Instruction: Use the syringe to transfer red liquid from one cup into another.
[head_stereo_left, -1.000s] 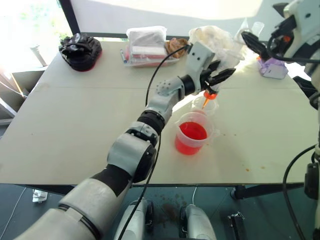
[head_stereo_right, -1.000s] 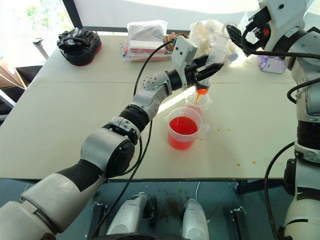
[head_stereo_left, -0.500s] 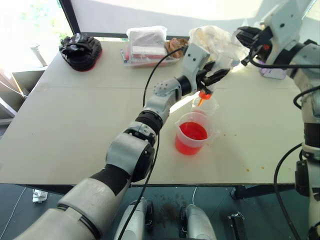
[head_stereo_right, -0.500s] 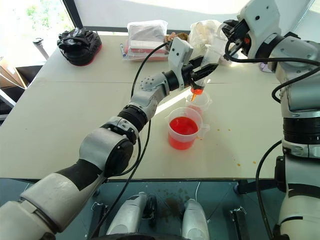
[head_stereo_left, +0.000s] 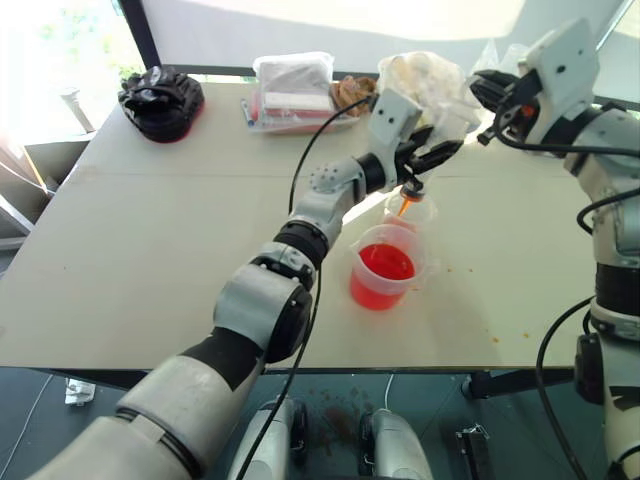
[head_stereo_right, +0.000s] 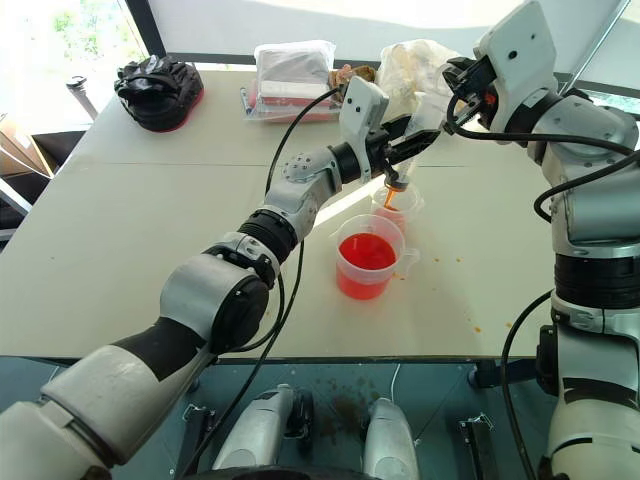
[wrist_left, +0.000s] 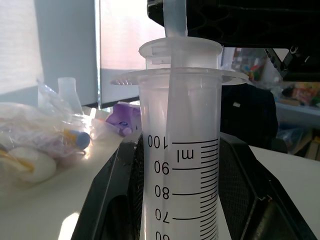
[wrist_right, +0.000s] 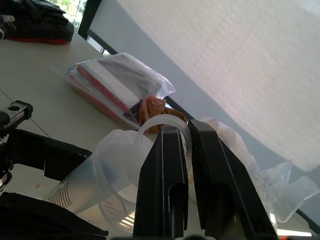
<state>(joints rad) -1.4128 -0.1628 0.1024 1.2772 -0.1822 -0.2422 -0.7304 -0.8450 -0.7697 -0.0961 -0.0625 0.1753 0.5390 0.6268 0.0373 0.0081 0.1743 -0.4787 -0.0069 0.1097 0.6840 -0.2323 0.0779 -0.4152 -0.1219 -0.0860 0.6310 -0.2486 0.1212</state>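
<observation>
I have the left gripper clamped round the barrel of the syringe, holding it tilted with the orange nozzle down over the smaller beaker. The right gripper has its two fingers pressed together on the plunger ring at the top end; the plunger sits almost fully home in the barrel, which looks clear in the left wrist view. The nozzle tip points down into the smaller beaker. The larger spouted beaker stands just in front of it on the table, touching or nearly so, and holds most of the red liquid

Judged stage: discharge into the receiving beaker about done, another draw to follow

Risks as I see them:
- nozzle hangs near the smaller beaker's rim; any sideways drift and the drip lands on the table, where orange spots already lie
- the two grips pull on one object; if the arms move out of step, the ring could slip from the right fingers or the barrel twist in the left
- swinging the nozzle to the larger beaker could clip the light smaller beaker and tip it
- pulling the plunger off-axis may jam it or draw air

Bags and a black object at the far edge are well clear
</observation>
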